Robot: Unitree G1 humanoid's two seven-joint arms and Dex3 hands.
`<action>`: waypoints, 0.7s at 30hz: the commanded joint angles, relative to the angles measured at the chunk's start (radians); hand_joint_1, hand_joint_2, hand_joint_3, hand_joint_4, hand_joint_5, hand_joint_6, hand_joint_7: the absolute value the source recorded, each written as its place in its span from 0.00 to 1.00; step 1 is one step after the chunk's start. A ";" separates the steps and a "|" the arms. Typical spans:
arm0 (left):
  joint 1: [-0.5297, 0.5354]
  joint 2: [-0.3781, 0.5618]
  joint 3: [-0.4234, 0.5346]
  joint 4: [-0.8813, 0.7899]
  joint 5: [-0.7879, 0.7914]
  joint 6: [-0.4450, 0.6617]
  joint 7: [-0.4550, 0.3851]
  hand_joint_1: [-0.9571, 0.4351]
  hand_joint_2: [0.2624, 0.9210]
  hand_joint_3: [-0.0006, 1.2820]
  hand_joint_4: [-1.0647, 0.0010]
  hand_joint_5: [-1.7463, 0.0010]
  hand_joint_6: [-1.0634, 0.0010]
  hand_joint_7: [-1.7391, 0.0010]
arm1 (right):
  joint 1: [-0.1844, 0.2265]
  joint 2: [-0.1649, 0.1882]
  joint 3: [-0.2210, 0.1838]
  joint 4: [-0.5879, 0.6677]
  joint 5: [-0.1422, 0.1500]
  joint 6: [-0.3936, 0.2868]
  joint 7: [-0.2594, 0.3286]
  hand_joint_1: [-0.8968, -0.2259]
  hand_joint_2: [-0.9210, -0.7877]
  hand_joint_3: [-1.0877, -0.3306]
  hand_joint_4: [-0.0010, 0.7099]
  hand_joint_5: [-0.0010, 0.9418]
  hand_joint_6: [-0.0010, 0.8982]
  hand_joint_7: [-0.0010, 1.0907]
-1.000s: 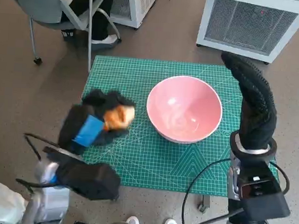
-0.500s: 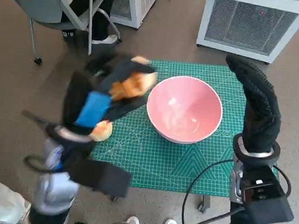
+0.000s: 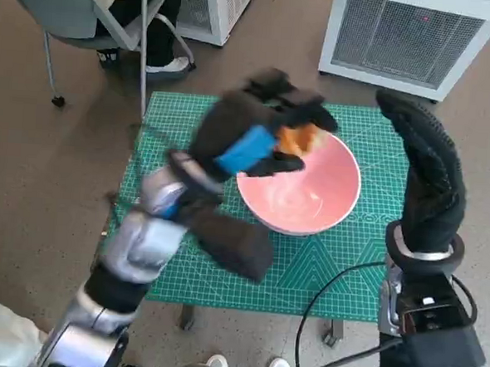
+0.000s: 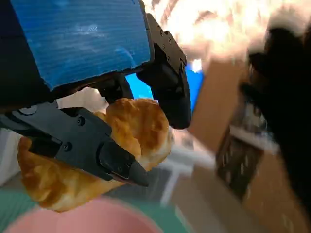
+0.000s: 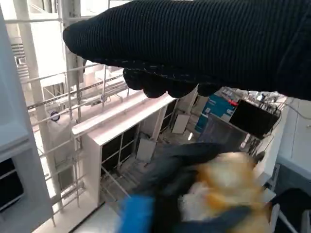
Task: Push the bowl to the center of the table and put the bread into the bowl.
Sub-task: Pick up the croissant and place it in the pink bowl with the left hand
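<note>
Pink bowl (image 3: 299, 185) is set near the middle of the green mat (image 3: 332, 264); the bread (image 3: 298, 139) is held by the left hand (image 3: 256, 138) over its rim. Release is needed next. The right hand (image 3: 424, 174) is raised, holding nothing.

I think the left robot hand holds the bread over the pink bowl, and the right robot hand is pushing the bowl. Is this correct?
Not quite. The head view shows the right robot hand raised beside the bowl, apart from it, not pushing. The rest holds: the left robot hand grips the bread over the bowl's rim.
</note>
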 commanded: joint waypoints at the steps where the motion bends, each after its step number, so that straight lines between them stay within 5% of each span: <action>1: -0.073 -0.037 -0.041 0.138 0.001 -0.048 -0.002 0.69 1.00 0.05 0.31 0.34 0.43 0.33 | 0.031 -0.006 -0.008 -0.003 -0.016 0.015 -0.009 0.76 0.00 0.75 0.60 0.01 0.05 0.76; 8: -0.156 -0.076 -0.073 0.374 -0.012 -0.080 -0.030 0.69 1.00 0.07 0.35 0.32 0.47 0.30 | 0.038 -0.005 -0.021 -0.014 -0.047 0.016 -0.030 0.77 0.00 0.74 0.60 0.01 0.07 0.73; 12: -0.192 -0.085 -0.083 0.475 -0.029 -0.086 -0.093 0.69 1.00 0.15 0.46 0.25 0.57 0.25 | 0.040 -0.008 -0.025 -0.015 -0.054 0.010 -0.038 0.76 0.00 0.74 0.60 0.01 0.08 0.72; 13: -0.200 -0.084 -0.086 0.493 -0.032 -0.090 -0.114 0.67 1.00 0.14 0.52 0.32 0.61 0.32 | 0.040 -0.008 -0.025 -0.015 -0.055 0.009 -0.039 0.76 0.00 0.74 0.60 0.01 0.08 0.72; 16: -0.223 -0.072 -0.101 0.536 -0.040 -0.104 -0.193 0.58 1.00 0.12 0.62 0.76 0.64 0.71 | 0.043 -0.009 -0.028 -0.017 -0.059 0.007 -0.044 0.75 0.00 0.75 0.60 0.01 0.08 0.71; 21: -0.246 -0.049 -0.104 0.557 -0.053 -0.112 -0.297 0.47 1.00 0.11 0.79 0.96 0.73 0.90 | 0.049 -0.008 -0.032 -0.024 -0.066 0.008 -0.052 0.75 0.00 0.75 0.61 0.01 0.09 0.71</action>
